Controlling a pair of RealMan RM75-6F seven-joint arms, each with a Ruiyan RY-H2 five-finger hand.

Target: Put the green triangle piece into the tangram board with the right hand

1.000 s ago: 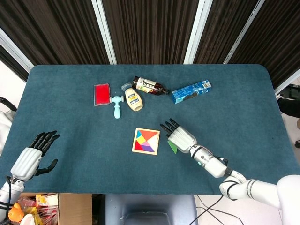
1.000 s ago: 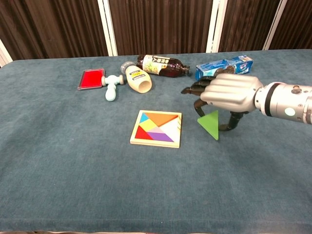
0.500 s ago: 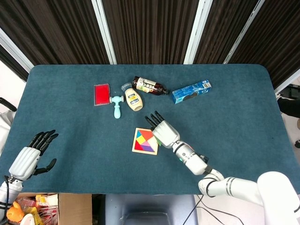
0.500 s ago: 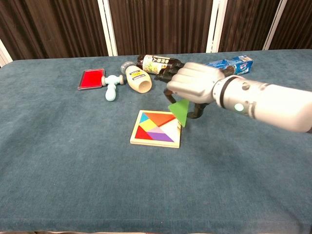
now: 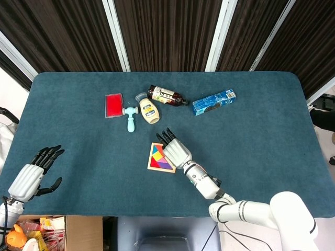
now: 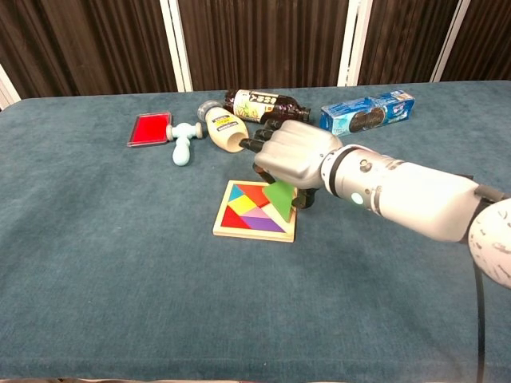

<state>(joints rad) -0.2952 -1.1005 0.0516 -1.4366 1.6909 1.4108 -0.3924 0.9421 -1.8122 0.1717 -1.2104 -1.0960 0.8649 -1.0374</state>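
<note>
My right hand (image 6: 294, 155) hangs over the right part of the tangram board (image 6: 243, 214) and pinches the green triangle piece (image 6: 281, 201), which points down over the board's right side. In the head view the right hand (image 5: 174, 148) covers the board's right half, and the board (image 5: 156, 157) shows its coloured pieces at the left. The green piece is hidden there. My left hand (image 5: 35, 170) rests open at the near left edge of the table, far from the board.
At the back of the table lie a red flat case (image 5: 113, 105), a light blue toy hammer (image 5: 130, 119), a cream bottle (image 5: 149, 112), a dark bottle (image 5: 166, 96) and a blue cookie pack (image 5: 213, 102). A cardboard box (image 5: 52, 232) sits below the near left edge.
My right hand has carried the green triangle leftward from beside the board to above its right side. The left hand has stayed where it was.
</note>
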